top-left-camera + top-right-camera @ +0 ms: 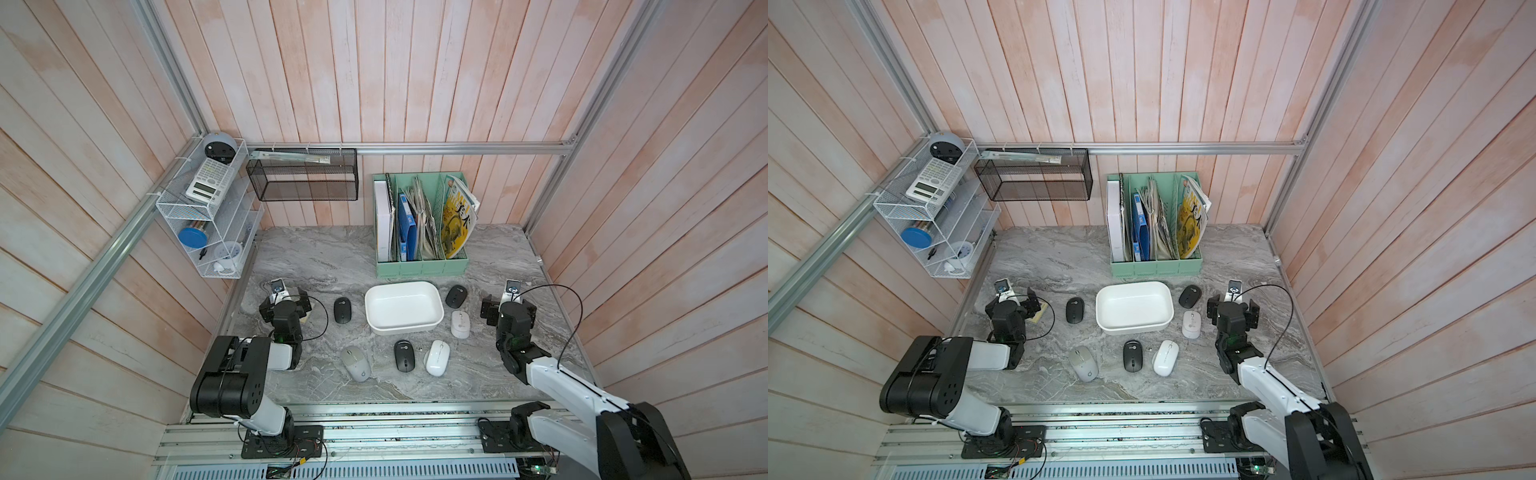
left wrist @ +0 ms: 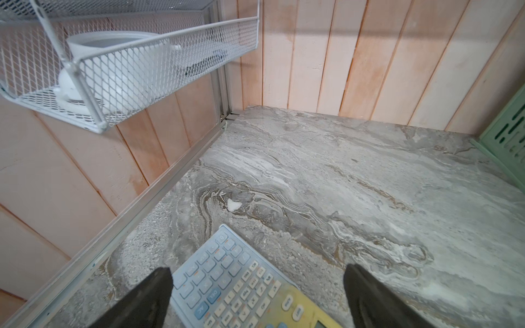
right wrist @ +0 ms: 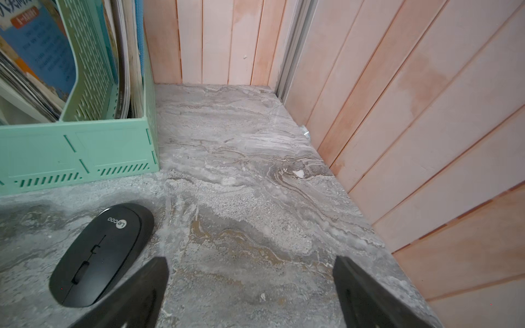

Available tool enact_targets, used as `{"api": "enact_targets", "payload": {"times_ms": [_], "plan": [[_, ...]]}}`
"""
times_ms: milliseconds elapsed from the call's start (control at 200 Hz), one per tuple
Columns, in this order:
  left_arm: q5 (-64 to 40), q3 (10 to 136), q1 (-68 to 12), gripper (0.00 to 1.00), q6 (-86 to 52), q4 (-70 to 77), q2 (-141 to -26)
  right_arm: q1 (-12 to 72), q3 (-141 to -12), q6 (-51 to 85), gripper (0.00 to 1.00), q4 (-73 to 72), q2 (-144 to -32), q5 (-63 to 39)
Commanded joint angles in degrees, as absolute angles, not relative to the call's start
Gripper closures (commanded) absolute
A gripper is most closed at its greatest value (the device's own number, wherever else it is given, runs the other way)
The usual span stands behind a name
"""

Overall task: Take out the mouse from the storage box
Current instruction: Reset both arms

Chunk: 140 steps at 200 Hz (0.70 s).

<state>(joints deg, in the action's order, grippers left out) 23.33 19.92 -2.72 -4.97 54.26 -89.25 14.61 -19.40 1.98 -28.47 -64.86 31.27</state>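
Box: the white storage box [image 1: 403, 330] is sitting mid-table, in front of the green file holder [image 1: 422, 266]. In both top views its inside is showing bare.
Mouse: none is lying in the box. Six are resting on the table [image 1: 311, 257] around it.
- On the left arm's side: a black mouse [image 1: 342, 310].
- On the right arm's side: a second black mouse [image 3: 100, 252] and a pale mouse [image 1: 460, 324].
- Along the near side: a grey mouse [image 1: 355, 363], a third black mouse [image 1: 404, 355] and a white mouse [image 1: 437, 358].

I cannot tell which of them is the task's mouse.
Left pincer: the left pincer [image 2: 258, 271] is released, jaws standing wide, grasping nothing, hovering over a calculator [image 2: 227, 278].
Right pincer: the right pincer [image 3: 251, 259] is released, jaws wide over bare table, with the second black mouse lying just beside one finger.
Step in hand: by my judgement the removal is looking done, and both arms are idling out at the sides.
Doing it well: both pincers should be staying released and well apart from the box. Each should be lifting straight up before any swing, so the right finger is not nudging the nearby mouse and the left is not dragging the calculator.
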Motion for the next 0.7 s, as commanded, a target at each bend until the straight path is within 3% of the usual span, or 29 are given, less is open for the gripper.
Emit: {"api": "enact_targets", "payload": {"times_ms": [0,255,410,495,695], "plan": [[25.1,20.6,-2.5,0.0,-5.9,55.2,-89.6,13.6,-19.4,-0.9,0.03,-41.6,-69.2,28.3],[25.0,20.6,-2.5,0.0,-5.9,55.1,-89.6,13.0,-18.6,-5.2,0.03,-51.5,-80.0,28.0],[25.1,20.6,-2.5,0.0,-5.8,55.2,-89.6,11.9,-15.3,-4.7,0.03,-66.0,-87.9,27.6],[25.0,20.6,-2.5,0.0,-5.8,55.2,-89.6,8.4,-16.0,-1.5,0.03,-64.0,-89.5,21.6],[25.1,20.6,-2.5,0.0,-5.8,55.2,-89.6,6.6,-20.2,-0.1,0.03,-55.0,-89.0,19.1]]}}
